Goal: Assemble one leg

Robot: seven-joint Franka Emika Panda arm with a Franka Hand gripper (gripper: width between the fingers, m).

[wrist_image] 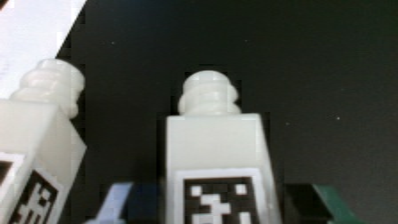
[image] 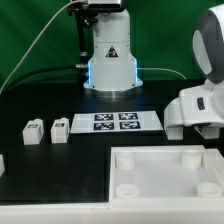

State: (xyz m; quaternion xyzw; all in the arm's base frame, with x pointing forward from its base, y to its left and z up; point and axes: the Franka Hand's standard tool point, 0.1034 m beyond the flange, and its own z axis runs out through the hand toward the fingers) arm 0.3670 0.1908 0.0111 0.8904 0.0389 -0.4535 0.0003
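Note:
In the wrist view a white leg lies on the black table, its ridged screw end pointing away and its square tag near the camera. My gripper is open, one finger on each side of this leg with a dark gap on both sides. A second leg lies right beside it. In the exterior view the arm's white hand hangs low at the right, its fingertips hidden. Two more legs stand at the exterior view's left.
The marker board lies in front of the robot base. The large white tray with round corner sockets fills the near right. Another white part shows at the left edge. A white strip crosses the wrist view's corner.

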